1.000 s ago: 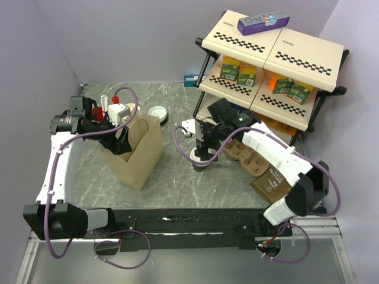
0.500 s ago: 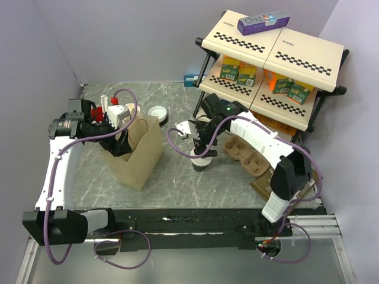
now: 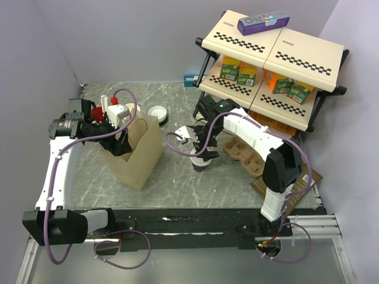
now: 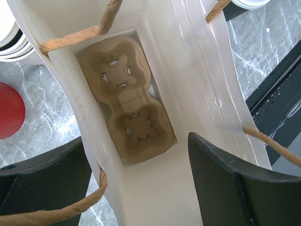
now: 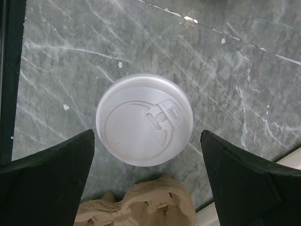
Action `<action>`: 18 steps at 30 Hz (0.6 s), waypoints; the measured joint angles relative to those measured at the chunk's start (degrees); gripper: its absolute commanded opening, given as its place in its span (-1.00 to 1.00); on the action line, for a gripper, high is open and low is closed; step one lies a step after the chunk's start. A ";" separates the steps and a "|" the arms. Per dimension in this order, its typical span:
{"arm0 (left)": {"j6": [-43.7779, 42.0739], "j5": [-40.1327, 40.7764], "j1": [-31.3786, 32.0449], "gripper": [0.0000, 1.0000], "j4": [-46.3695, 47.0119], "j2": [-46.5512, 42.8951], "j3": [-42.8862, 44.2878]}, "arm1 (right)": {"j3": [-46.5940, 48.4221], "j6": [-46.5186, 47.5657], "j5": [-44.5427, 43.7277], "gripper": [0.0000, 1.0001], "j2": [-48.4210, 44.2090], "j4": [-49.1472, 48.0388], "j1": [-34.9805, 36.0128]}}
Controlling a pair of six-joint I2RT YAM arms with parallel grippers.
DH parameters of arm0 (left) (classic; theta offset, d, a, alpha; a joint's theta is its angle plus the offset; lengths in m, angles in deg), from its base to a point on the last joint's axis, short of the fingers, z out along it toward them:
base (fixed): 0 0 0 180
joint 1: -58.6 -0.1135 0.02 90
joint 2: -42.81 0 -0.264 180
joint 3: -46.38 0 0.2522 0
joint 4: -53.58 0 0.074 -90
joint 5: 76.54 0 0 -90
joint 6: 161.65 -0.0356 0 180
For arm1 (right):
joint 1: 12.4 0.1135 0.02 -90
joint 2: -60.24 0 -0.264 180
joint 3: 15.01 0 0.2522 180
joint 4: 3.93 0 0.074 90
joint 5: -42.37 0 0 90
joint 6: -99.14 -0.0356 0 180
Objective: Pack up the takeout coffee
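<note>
Takeout coffee point(image 3: 202, 164) stands upright on the marble table point(image 3: 172, 183), between the paper bag point(image 3: 142, 157) and a loose pulp cup carrier point(image 3: 246, 155) that lies just beside it; from the right wrist its white lid point(image 5: 144, 125) fills the middle of the view, with the carrier's edge point(image 5: 141, 207) close below

Right gripper point(image 3: 204, 155) hangs directly over the cup with its jaws as wide as they go, one finger on each side of the lid and a clear gap at both; it has hold of nothing

Left gripper point(image 3: 121, 142) sits at the mouth of the bag with jaws wide too, straddling the opening; I cannot tell whether the fingers press on the bag walls, and no object is clamped between them; straight below it a second carrier point(image 4: 129, 113) lies flat on the bag's floor, both of its wells empty

My reading is that the step in hand is the approach for the pick, with packing itself not yet begun; the next move calls for a straight descent so the fingers pass the lid's rim and close on the dark body beneath it, firmly enough to lift yet not so hard as to crush the paper or pop the lid; then a level carry to the bag and a drop into one well

As for writing, the lid shows only an embossed sip tab; the blue box point(image 3: 263, 23) on the shelf point(image 3: 272, 53) bears pale letters, perhaps ending in RO; the carton labels below are too small to read
</note>
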 measured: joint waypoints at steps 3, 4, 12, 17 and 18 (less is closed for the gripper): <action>0.20 0.07 0.00 0.64 0.22 0.00 -0.13 | 0.87 0.74 -0.15 0.99 1.05 0.59 0.00; 0.22 0.07 0.00 0.64 0.26 0.00 -0.20 | 1.03 0.98 -0.24 0.99 1.36 0.85 0.00; 0.39 0.24 0.00 0.64 0.28 0.00 -0.22 | 1.03 3.30 -0.74 0.98 2.14 2.25 0.02; 0.44 0.24 0.00 0.64 0.42 0.00 -0.24 | 1.03 4.39 -1.14 0.93 2.14 2.38 0.07; 0.44 0.24 0.00 0.64 0.55 0.00 -0.31 | 1.03 4.59 -1.29 0.91 2.14 2.36 0.07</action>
